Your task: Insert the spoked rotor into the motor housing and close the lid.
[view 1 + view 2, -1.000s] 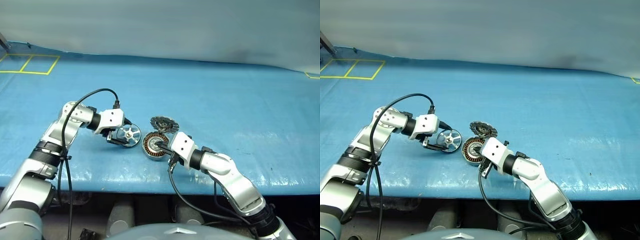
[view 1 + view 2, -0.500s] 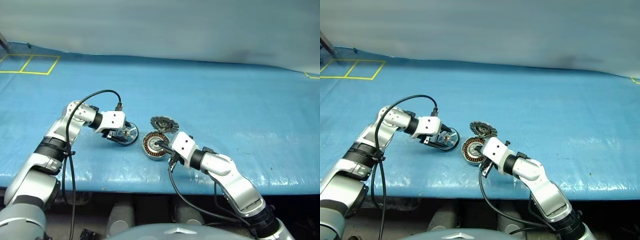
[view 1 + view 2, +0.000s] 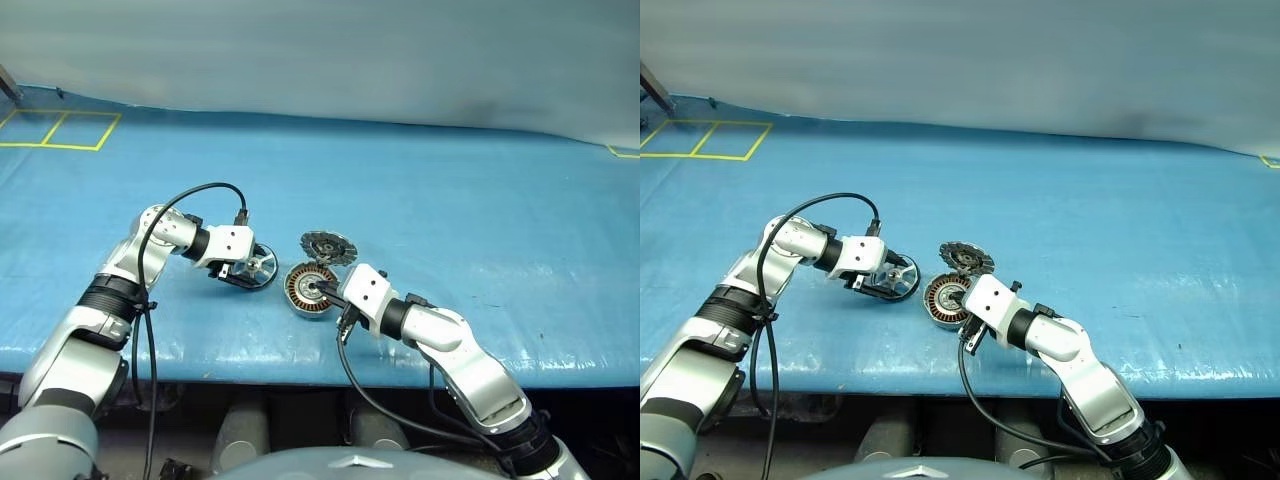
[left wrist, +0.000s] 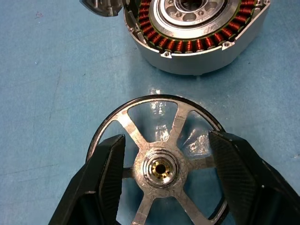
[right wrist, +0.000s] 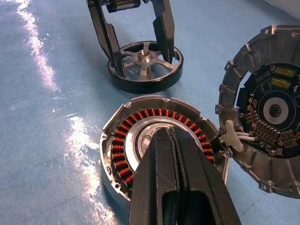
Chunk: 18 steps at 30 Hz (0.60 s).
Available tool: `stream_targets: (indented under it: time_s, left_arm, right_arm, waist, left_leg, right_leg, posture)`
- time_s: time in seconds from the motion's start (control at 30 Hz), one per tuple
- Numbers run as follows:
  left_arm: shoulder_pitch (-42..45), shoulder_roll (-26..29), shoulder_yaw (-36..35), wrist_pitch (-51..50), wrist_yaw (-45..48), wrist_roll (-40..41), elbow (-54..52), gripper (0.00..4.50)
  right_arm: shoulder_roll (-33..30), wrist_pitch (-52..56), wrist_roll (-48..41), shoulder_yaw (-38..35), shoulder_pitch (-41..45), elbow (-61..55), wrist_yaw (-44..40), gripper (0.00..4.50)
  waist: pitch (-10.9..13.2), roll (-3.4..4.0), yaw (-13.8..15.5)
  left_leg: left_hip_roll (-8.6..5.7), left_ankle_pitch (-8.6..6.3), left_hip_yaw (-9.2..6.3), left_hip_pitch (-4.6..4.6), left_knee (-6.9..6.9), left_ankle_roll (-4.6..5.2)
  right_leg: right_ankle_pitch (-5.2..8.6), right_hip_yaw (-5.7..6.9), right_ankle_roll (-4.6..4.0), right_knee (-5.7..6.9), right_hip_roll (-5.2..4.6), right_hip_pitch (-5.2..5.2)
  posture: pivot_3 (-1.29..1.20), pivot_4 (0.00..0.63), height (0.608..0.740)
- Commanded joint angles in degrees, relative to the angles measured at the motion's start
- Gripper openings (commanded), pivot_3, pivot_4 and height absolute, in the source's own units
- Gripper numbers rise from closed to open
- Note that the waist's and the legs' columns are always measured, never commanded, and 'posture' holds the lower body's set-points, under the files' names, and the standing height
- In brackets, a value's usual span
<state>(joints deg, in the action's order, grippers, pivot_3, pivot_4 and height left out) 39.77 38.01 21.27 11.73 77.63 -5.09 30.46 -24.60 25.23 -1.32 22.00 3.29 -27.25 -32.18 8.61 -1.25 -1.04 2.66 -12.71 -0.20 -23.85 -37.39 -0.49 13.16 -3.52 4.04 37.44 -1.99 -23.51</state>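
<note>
Blue sheeting (image 3: 450, 200) covers the table, where the left gripper (image 4: 161, 154) has come down since a second ago and narrowed from wide until its fingers (image 4: 110, 164) straddle the rotor (image 4: 161, 161), which lies flat just beside the housing (image 5: 154, 140); no firm grip on the rim can be seen. The right gripper (image 5: 174, 140) stays pressed shut, tips in the housing's centre, with the lid (image 5: 269, 110) hinged open on the far side.

Glossy blue tarp (image 3: 420, 190), yellow table lines (image 3: 60, 128)
</note>
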Motion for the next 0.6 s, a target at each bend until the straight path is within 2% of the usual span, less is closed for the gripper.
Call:
stream_targets:
  time_s: [0.03, 0.13, 0.23, 0.27, 0.6]
  left_arm:
    - [0.7, -0.5, 1.0, 0.4, 0.6, -1.6, 1.1, 2.14]
    - [1.0, -0.9, 1.1, 0.0, 1.2, -1.9, 1.6, 2.14]
    - [1.1, -1.0, 1.2, -0.1, 1.2, -2.3, 2.2, 1.63]
    - [1.1, -1.0, 1.2, 0.0, 1.0, -2.5, 2.3, 1.59]
    - [0.5, -0.4, 0.6, -0.1, 0.0, -2.9, 2.2, 1.52]
  right_arm:
    - [0.1, -1.1, 0.2, -0.7, 0.5, -1.1, 0.1, 0.00]
    - [0.2, -1.0, 0.4, -0.8, 0.5, -1.1, 0.2, 0.00]
    - [0.4, -1.0, 0.5, -1.1, 0.3, -1.2, 0.6, 0.00]
    - [0.3, -0.9, 0.6, -1.1, 0.2, -1.2, 0.6, 0.00]
    - [0.2, -0.9, 0.6, -1.7, 0.4, -0.9, 0.5, 0.00]
  waist:
    - [0.0, 0.00, -0.1]
    - [0.0, 0.00, -0.1]
    - [0.0, 0.01, -0.1]
    - [0.0, 0.02, -0.1]
    - [0.0, 0.02, -0.1]
  left_leg:
    - [0.00, 0.00, 0.01, 0.01, -0.03, 0.00]
    - [-0.01, 0.00, 0.02, 0.07, -0.06, 0.00]
    - [0.02, 0.00, 0.01, 0.10, -0.13, 0.00]
    - [0.02, 0.00, 0.02, 0.11, -0.14, 0.00]
    - [0.02, 0.00, 0.03, 0.12, -0.22, 0.00]
  right_leg:
    - [0.01, -0.02, -0.02, 0.08, 0.01, -0.01]
    - [0.05, -0.08, -0.07, 0.27, 0.03, -0.04]
    - [0.07, -0.08, -0.09, 0.36, 0.07, -0.04]
    - [0.07, -0.09, -0.09, 0.36, 0.07, -0.03]
    - [0.06, -0.13, -0.08, 0.39, 0.08, -0.01]
  posture:
    - [0.00, 0.150, 0.740]
    - [0.00, 0.150, 0.740]
    - [0.00, 0.150, 0.740]
    - [0.00, 0.150, 0.740]
    - [0.00, 0.150, 0.740]
